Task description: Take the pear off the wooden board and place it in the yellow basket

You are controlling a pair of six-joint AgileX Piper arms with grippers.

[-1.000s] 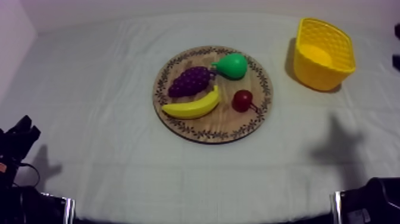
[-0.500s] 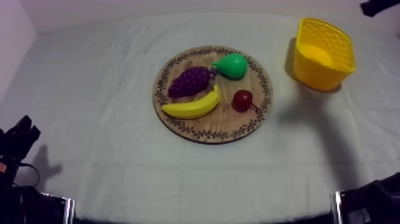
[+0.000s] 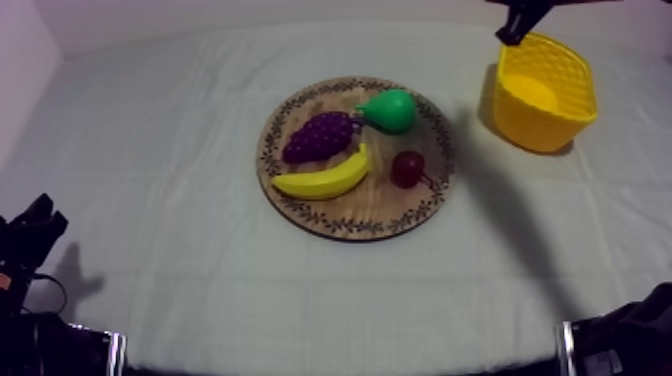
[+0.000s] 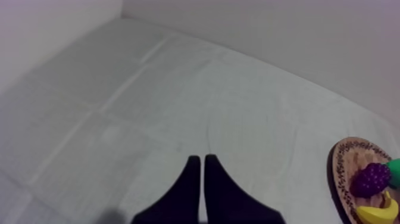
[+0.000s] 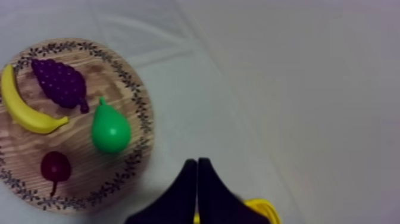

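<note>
Black fingers pressed together, the left gripper (image 3: 35, 225) rests at the near left edge. On the far part of the wooden board (image 3: 330, 222) lies the pear (image 3: 390, 111), glossy green and plump, its stalk toward the grapes (image 3: 320, 136). Bare cloth (image 3: 470, 180) separates the board from the yellow basket (image 3: 545, 125). The right gripper (image 3: 515, 30) hangs at the basket's far rim, its fingers closed on nothing.

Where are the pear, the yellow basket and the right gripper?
pear (image 3: 392, 111), top view, middle of its green body.
yellow basket (image 3: 538, 128), top view, its near outer wall.
right gripper (image 5: 197, 164), right wrist view, where its shut fingertips meet.
</note>
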